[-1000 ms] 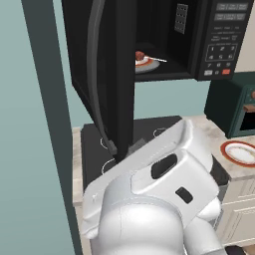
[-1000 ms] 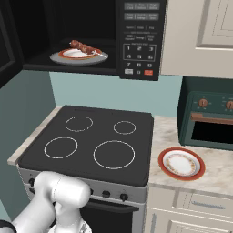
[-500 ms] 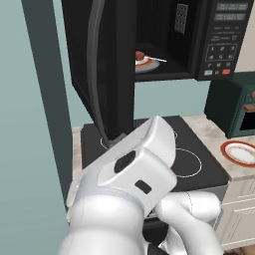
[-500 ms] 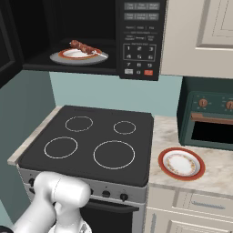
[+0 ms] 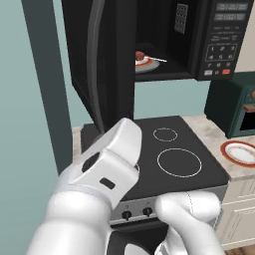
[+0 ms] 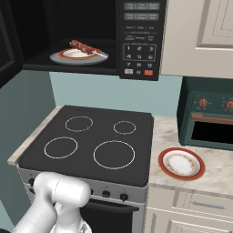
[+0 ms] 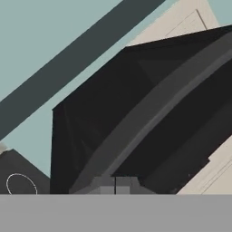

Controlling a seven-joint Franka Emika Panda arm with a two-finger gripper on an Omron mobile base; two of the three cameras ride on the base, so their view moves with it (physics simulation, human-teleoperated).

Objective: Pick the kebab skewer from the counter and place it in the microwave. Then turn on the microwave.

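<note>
Skewer in the oven cavity, door swung wide, my pincer closed on nothing.

On my left the microwave [image 6: 136,41] door [image 5: 102,64] hangs open between the arm and the cavity; in the hand view my gripper [image 7: 115,185] sits pinched together just before its long handle [image 7: 154,113]. Inside, the kebab skewer [image 6: 84,47] lies on a plate [image 6: 61,58]. Below is the stovetop [image 6: 91,141]; further right on the counter [image 6: 218,177], a red-rimmed plate [image 6: 181,163] and the green toaster oven [image 6: 207,118].
</note>
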